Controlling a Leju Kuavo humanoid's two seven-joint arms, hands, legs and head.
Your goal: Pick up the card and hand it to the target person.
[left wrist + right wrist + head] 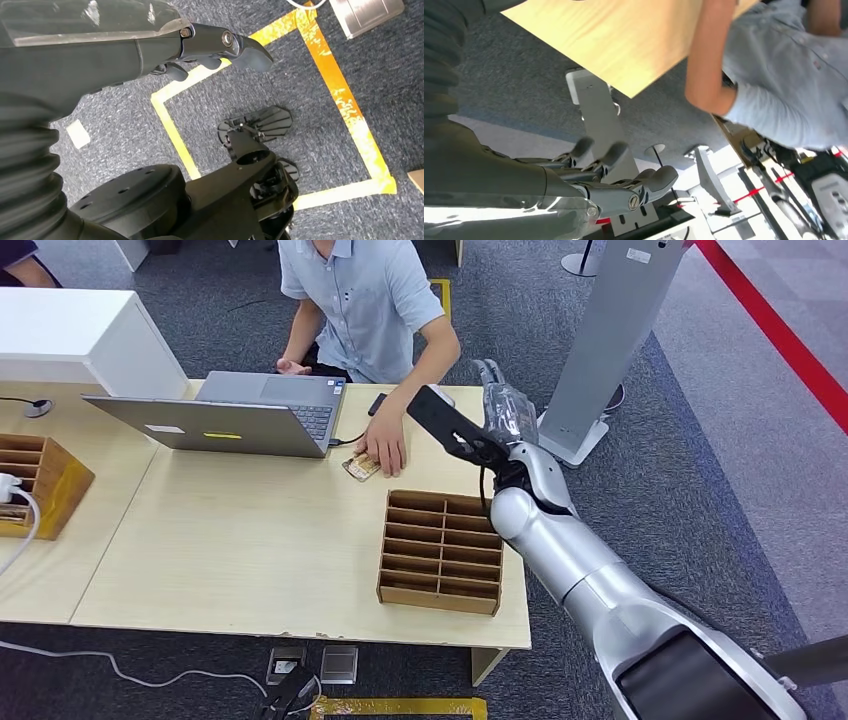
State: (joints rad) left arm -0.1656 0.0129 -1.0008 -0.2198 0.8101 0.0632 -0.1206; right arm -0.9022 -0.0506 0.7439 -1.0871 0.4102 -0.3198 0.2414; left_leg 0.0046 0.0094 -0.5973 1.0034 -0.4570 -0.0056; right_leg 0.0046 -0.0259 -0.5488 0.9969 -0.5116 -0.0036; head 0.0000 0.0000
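Note:
A small brownish card (pixel 358 469) lies on the light wooden table (pixel 250 540), just right of the laptop. The seated person in a light blue shirt (pixel 365 300) has a hand (pixel 385 447) resting on the card's far end. My right hand (pixel 503 405) is raised over the table's far right corner, to the right of that hand and apart from the card. In the right wrist view its fingers (pixel 596 152) are spread with nothing in them. My left hand (pixel 210 50) hangs over the carpet, fingers loosely bent, holding nothing.
A wooden slotted card organiser (pixel 440 550) stands on the table below my right hand. A grey open laptop (pixel 230 415) and a black phone (pixel 377 403) lie before the person. Another wooden box (pixel 40 480) stands at the left edge. A grey floor stand (pixel 605 340) rises on the right.

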